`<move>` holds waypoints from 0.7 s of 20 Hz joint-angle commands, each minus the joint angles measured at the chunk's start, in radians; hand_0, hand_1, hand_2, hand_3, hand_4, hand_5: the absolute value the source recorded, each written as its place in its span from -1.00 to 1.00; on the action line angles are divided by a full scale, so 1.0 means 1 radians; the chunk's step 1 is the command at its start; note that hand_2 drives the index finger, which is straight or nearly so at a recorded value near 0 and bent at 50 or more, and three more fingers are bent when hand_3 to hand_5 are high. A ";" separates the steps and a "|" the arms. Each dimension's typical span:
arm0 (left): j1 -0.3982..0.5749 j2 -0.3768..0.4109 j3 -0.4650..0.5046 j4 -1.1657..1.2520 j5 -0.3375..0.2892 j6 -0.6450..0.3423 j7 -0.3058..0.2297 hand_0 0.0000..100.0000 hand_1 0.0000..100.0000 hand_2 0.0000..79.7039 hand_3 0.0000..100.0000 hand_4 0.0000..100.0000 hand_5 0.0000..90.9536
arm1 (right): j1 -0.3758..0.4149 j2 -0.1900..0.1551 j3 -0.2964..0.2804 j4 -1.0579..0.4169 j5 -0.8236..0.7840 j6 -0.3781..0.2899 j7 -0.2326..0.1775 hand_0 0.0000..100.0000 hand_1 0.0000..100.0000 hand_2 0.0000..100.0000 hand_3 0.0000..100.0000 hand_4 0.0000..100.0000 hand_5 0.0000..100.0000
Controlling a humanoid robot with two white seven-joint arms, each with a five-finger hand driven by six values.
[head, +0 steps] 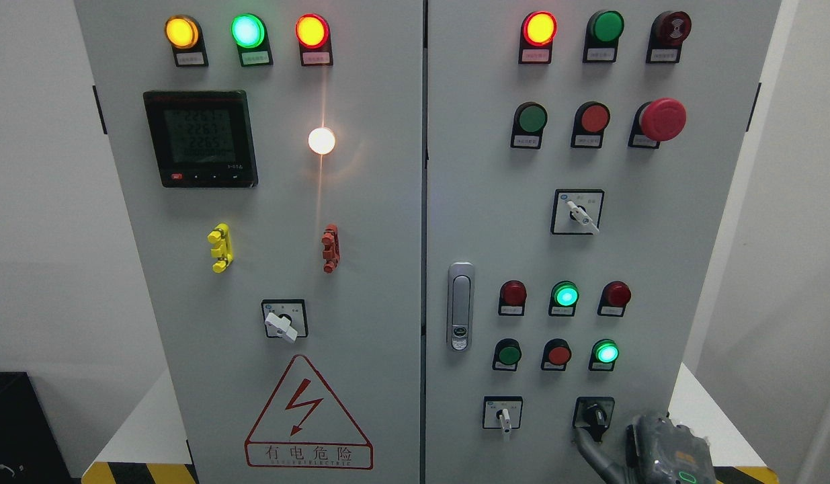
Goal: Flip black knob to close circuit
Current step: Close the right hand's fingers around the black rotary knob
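Black plastic, the knob sits at the cabinet door's lower right, rigid and small (likely stiff, spring-detented), best pinched across its lever. The right hand is just below; whether its fingers grip cannot be told.

Right hand enters at lower right, one fingertip just below the black knob on the grey cabinet. Knob handle tilted down-left. Contact cannot be confirmed.
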 commanded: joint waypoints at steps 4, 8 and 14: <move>0.000 0.000 0.001 0.000 0.000 -0.001 -0.001 -0.76 0.11 -1.00 -1.00 -1.00 -1.00 | -0.004 -0.005 -0.019 0.023 0.000 -0.002 -0.004 -1.00 -1.00 0.80 1.00 0.90 0.97; 0.000 0.000 -0.001 0.001 0.000 -0.001 -0.001 -0.76 0.11 -1.00 -1.00 -1.00 -1.00 | -0.004 -0.005 -0.021 0.020 -0.001 -0.002 -0.004 -1.00 -1.00 0.79 1.00 0.90 0.97; 0.000 0.000 -0.001 0.000 0.000 -0.001 -0.001 -0.76 0.11 -1.00 -1.00 -1.00 -1.00 | -0.006 -0.005 -0.030 0.015 -0.004 -0.002 -0.006 -1.00 -1.00 0.79 1.00 0.90 0.96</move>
